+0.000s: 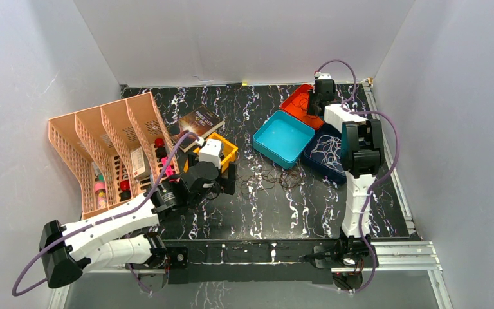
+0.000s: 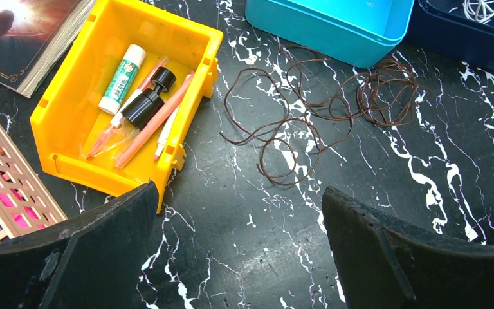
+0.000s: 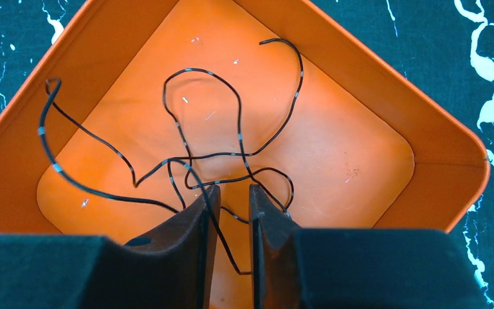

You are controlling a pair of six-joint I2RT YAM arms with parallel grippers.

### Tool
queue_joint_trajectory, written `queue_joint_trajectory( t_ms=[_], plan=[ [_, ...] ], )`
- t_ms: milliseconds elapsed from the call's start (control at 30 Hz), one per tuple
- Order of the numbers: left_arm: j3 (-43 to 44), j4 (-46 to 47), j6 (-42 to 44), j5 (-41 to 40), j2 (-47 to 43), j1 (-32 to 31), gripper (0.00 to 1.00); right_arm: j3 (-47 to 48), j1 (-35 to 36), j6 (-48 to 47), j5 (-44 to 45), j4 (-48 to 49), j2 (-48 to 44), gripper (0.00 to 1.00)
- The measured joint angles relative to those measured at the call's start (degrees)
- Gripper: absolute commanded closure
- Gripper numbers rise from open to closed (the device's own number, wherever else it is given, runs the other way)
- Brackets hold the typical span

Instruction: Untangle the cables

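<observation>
Right gripper (image 3: 233,190) hangs inside the orange tray (image 3: 341,161) near the far right corner of the table (image 2: 244,257), jaws parted by a narrow gap. A strand of the black cable (image 3: 238,122) runs through that gap without being squeezed, and the rest of it loops loosely over the tray floor. Navy box (image 1: 325,158) by the right edge holds a pale white cable (image 2: 482,9). The teal box (image 2: 334,35) touches it on the left. A brown cable (image 2: 368,96) lies tangled on the bare table, just in front of the teal box. Left gripper (image 2: 239,193) is spread wide, above the table between the brown cable and the yellow bin (image 2: 71,109). The bin holds a glue stick (image 2: 122,78), pens and a black-capped item. Peach rack (image 1: 103,148) at the left edge holds small items.
</observation>
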Motion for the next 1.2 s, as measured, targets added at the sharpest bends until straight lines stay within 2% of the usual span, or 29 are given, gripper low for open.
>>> queue_joint_trajectory(
  t_ms=[300, 533, 667, 833, 1033, 1200],
  plan=[
    [0.00, 0.02, -0.02, 0.17, 0.83, 0.00, 0.02, 0.00, 0.00, -0.02, -0.39, -0.04, -2.43, 0.49],
    [0.00, 0.04, -0.02, 0.61, 1.22, 0.00, 0.02, -0.66, 0.00, -0.04, -0.44, 0.11, -10.01, 0.46],
    [0.00, 0.04, -0.02, 0.81, 1.22, 0.00, 0.02, -2.56, -0.02, 0.09, -0.85, 0.90, -14.27, 0.51],
    [0.00, 0.07, -0.22, 1.05, 1.22, 0.00, 0.02, -2.71, -0.07, 0.37, -5.42, 1.46, -14.69, 0.61],
    [0.00, 0.04, -0.50, 1.20, 1.22, 0.00, 0.02, -0.72, -0.09, 2.34, -14.84, 1.46, -11.06, 0.66],
    [0.00, 0.00, -0.81, 1.18, 1.22, 0.00, 0.02, 3.06, -0.11, 4.02, -18.51, 0.59, -5.81, 0.69]
  ],
)
